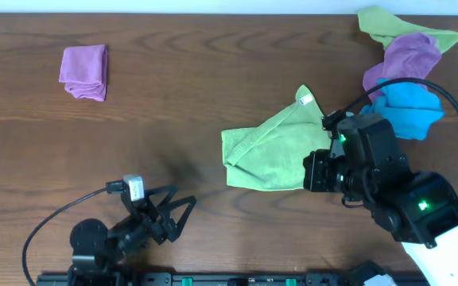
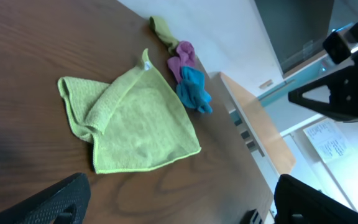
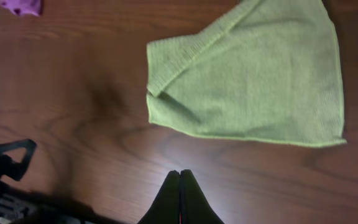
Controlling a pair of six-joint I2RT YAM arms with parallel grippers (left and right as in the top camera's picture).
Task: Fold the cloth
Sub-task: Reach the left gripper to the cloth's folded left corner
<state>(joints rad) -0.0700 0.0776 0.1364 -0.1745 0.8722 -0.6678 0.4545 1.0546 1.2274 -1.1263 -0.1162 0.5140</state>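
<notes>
The cloth (image 1: 269,151) lay flat on the wooden surface (image 1: 213,56), right of centre, with one corner flap turned over onto itself and its white tag (image 1: 305,98) at the far corner. The right fingers (image 3: 180,186) were pressed together with nothing between them, high above the cloth and not touching it. The left fingers (image 1: 177,208) were spread wide and empty, well apart from the cloth at the near side of the surface. A folded purple cloth (image 1: 83,71) sat far off to the left, and a heap of green, purple and blue cloths (image 1: 404,71) lay at the far right corner
</notes>
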